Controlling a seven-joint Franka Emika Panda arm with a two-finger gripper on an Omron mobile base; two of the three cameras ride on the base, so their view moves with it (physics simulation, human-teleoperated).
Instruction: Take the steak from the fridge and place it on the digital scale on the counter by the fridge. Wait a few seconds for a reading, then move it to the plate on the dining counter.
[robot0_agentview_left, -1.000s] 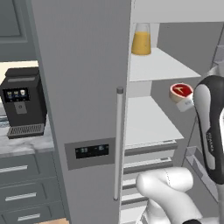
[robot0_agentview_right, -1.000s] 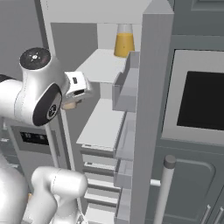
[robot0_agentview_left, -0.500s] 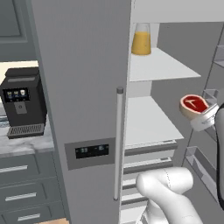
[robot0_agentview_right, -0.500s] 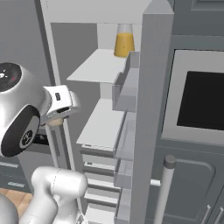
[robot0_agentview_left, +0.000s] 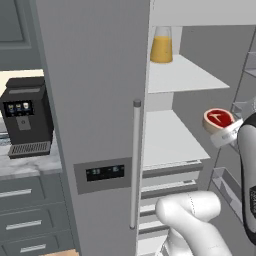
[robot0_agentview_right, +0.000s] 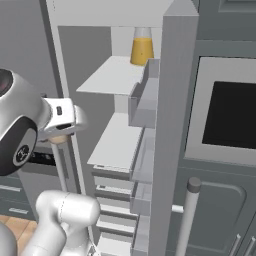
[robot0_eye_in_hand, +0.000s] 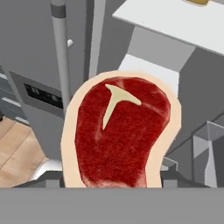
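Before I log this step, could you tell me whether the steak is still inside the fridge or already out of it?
Out. The steak is held by the hand in front of the open fridge, clear of its white shelves.

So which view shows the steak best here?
The hand view: the round red steak with the pale tan rim is close up, its cream T-shaped bone clear. The left base view shows it small, held beside the fridge shelves; the right base view shows a tan sliver under the gripper.
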